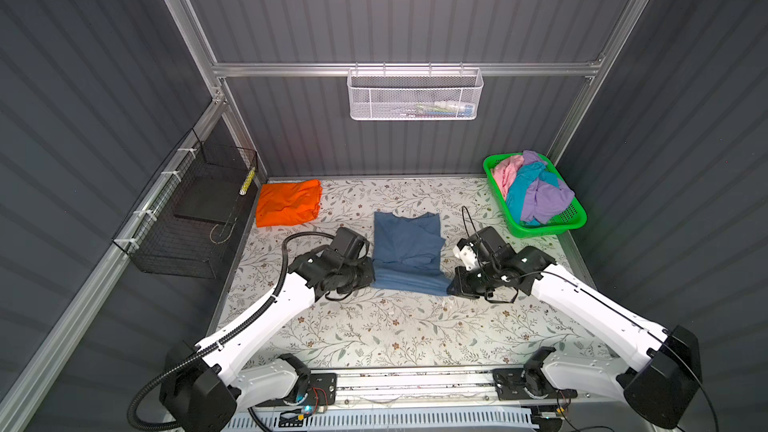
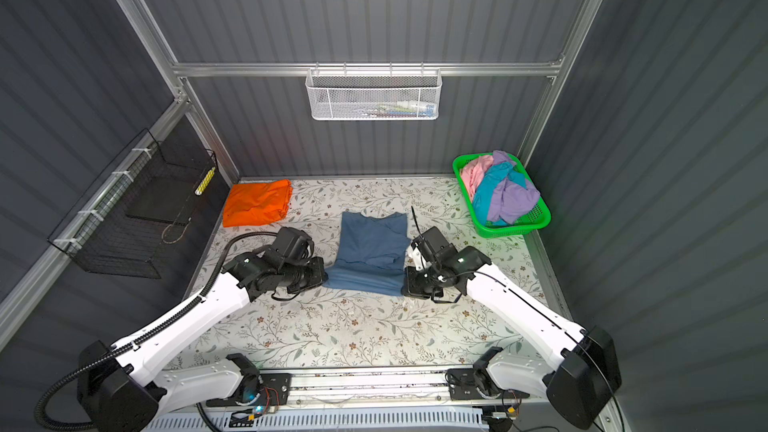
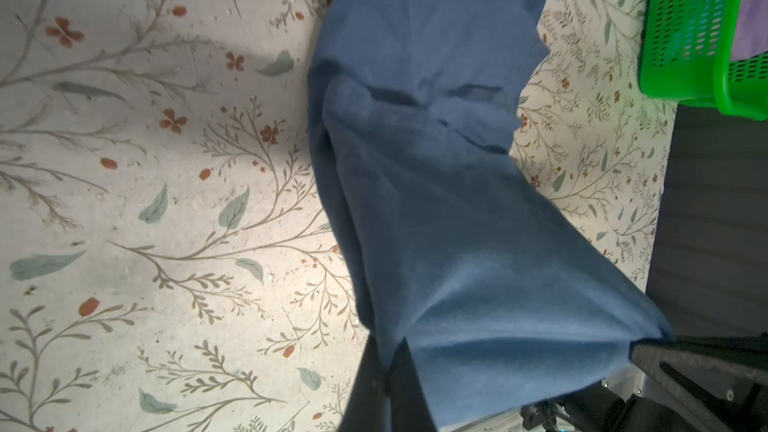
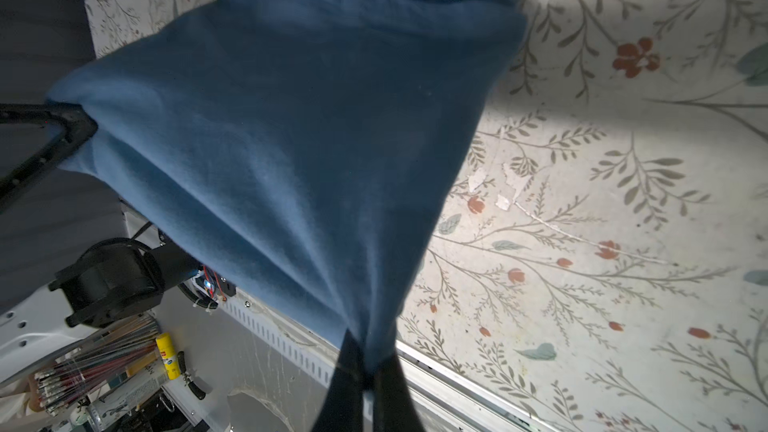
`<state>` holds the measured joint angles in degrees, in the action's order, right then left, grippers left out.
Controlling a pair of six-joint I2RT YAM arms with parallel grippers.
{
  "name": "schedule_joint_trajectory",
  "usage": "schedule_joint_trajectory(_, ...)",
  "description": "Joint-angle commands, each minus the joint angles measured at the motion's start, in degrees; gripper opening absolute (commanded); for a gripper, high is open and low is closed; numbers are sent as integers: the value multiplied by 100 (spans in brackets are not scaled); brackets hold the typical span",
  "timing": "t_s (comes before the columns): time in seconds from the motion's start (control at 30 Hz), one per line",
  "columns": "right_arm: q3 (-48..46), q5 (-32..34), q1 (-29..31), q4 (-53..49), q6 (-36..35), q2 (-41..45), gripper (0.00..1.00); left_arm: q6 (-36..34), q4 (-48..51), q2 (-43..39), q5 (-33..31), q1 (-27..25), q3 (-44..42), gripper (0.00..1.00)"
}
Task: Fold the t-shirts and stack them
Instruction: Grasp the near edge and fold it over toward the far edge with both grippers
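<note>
The blue shirt (image 1: 405,243) lies in the middle of the counter (image 1: 374,326), sleeves tucked in and its near hem raised. The left fingers (image 3: 411,392) are clamped on 1 hem corner and the right fingers (image 4: 349,384) on the other. Both pinches look shallow, so a corner could slip free mid-fold. If the 2 arms travel unevenly, the hem would land skewed, and dragging could pull the tucked sleeves open. The orange shirt (image 1: 288,202) sits folded at the far left. Other shirts fill the basket (image 1: 557,226).
</note>
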<state>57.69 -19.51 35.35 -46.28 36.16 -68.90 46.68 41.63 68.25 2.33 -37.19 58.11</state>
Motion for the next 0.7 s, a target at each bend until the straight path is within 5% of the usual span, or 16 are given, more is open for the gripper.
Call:
schedule_joint_trajectory(0.0, 388, 86, -199, -196, -28, -237, 0, -288, 206, 328, -611, 37, 468, 0)
schedule_joint_trajectory(0.27, 1337, -490, -789, 282, -509, -1453, 0, -987, -108, 1806, -759, 151, 1941, 0)
schedule_joint_trajectory(0.67, 2830, -1360, -1897, 770, -751, -3506, 0, -1395, -437, 3867, 11, 1311, 3496, 0)
